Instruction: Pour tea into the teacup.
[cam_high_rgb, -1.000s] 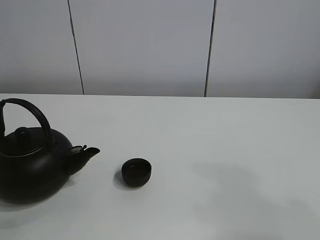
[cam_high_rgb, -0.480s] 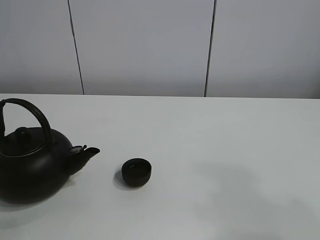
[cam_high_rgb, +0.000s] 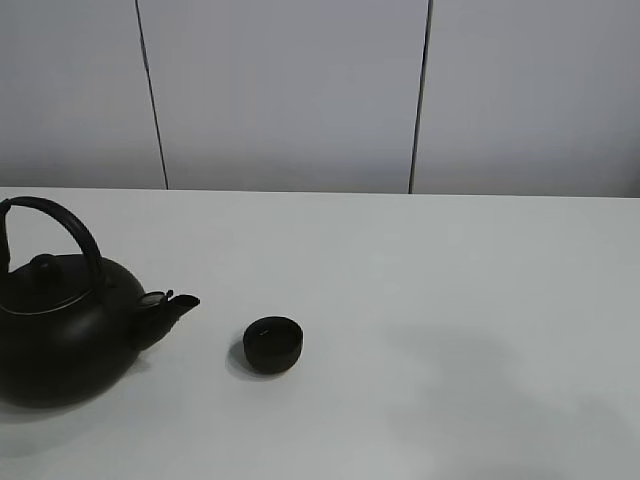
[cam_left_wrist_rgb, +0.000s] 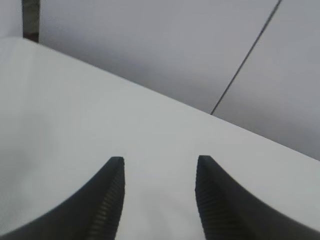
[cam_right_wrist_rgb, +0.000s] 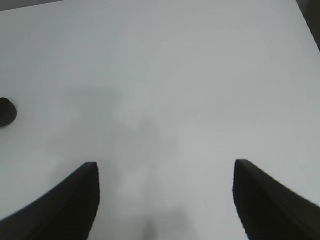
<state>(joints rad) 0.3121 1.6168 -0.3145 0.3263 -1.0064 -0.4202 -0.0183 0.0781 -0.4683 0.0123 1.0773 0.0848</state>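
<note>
Table (cam_high_rgb: 420, 280): you've got a plain white matte top, filling the lower part of the high view, w/ its far edge running straight across.
Wall (cam_high_rgb: 290, 90): pale grey panels behind the table, flat, no markings.
Seams: two thin dark vertical lines (cam_high_rgb: 152, 95) (cam_high_rgb: 420, 95) split the wall into three panels.
Light: soft, even; faint grey shadow patches on the table toward your right.
</note>
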